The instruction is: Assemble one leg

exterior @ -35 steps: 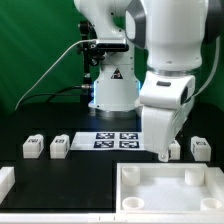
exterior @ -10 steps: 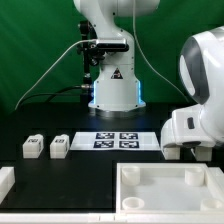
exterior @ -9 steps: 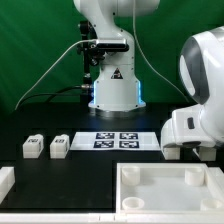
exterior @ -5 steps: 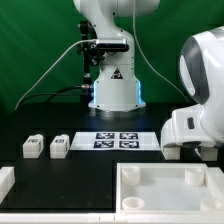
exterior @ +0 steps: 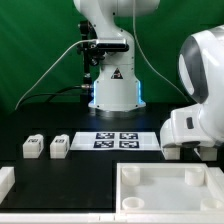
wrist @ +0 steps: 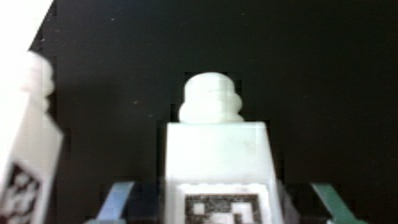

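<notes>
A black tabletop (exterior: 90, 170) fills the lower half of the exterior view, in front of a green backdrop. The white robot arm (exterior: 202, 70) is the biggest thing on show. Its base column (exterior: 110, 85) stands at the middle back, and its bulky upper part looms at the exterior view's right, reaching down to the tabletop there.

In the lower right of the exterior view lies a large white tray (exterior: 128, 200) with a raised rim, cut off by the frame's edge. A smaller white part (exterior: 5, 180) pokes in at the lower left corner. In the middle of the tabletop, just in front of the base column, lies the marker board (exterior: 118, 140) with four black-and-white tags.

On the exterior view's left, two small white legs sit side by side, near each other but apart: the outer leg (exterior: 33, 148) and the inner leg (exterior: 59, 147).

The wrist view shows the leg (wrist: 222, 150) up close in the middle of the picture. It is a stubby white block with a rounded peg (wrist: 210, 98) at one end and a tag (wrist: 228, 208) on its face. In the exterior view the arm hides it. A neighbouring block (wrist: 25, 150), also tagged, lies just beside it.

The bluish fingers (wrist: 121, 200) are closed on the leg, one on each side of it.
</notes>
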### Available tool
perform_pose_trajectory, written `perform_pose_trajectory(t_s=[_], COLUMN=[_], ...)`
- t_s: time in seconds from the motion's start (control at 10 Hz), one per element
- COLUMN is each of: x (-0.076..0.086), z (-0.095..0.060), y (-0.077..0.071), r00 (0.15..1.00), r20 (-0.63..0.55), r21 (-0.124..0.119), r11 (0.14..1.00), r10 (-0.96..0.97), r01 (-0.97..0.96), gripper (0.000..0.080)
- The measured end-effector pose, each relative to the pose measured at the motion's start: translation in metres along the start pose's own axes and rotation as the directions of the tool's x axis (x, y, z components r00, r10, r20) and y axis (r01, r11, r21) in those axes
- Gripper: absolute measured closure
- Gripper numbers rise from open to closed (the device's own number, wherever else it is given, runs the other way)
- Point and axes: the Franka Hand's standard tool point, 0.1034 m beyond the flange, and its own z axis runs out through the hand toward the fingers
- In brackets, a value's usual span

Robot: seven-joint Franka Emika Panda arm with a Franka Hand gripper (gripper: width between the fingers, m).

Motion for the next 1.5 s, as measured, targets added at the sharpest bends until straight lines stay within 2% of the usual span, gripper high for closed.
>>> perform_pose_trajectory(t_s=[0.2,0.3,0.4,0.5,0.7,0.8,0.9,1.0,1.1,1.2,1.5], x=[-0.011,-0.020,-0.024,-0.031,-0.024,-0.016,0.002,0.007,0.017,0.030,0.033], z=[-0.068,-0.093,-0.120,-0.138,-0.137,-0.148,-0.175,-0.201,-0.226,-0.250,-0.252], y=[0.017,0.024,0.026,0.026,0.029,0.035,0.053,0.063,0.070,0.077,0.098], r00=[0.997,0.994,0.980,0.954,0.877,0.815,0.714,0.643,0.562,0.429,0.154], r20=[-0.054,-0.082,-0.182,-0.291,-0.477,-0.565,-0.678,-0.742,-0.795,-0.869,-0.949], r21=[0.018,0.023,0.017,0.004,-0.011,-0.055,-0.099,-0.119,-0.151,-0.192,-0.268], r11=[0.998,0.997,0.997,0.997,0.998,0.992,0.984,0.982,0.972,0.967,0.962], r10=[-0.061,-0.070,-0.077,-0.075,-0.061,-0.128,-0.175,-0.188,-0.226,-0.246,-0.274], r01=[0.062,0.072,0.081,0.079,0.063,0.118,0.148,0.150,0.178,0.166,0.061], gripper=[0.0512,0.0511,0.0511,0.0511,0.0511,0.0511,0.0511,0.0511,0.0511,0.0511,0.0511])
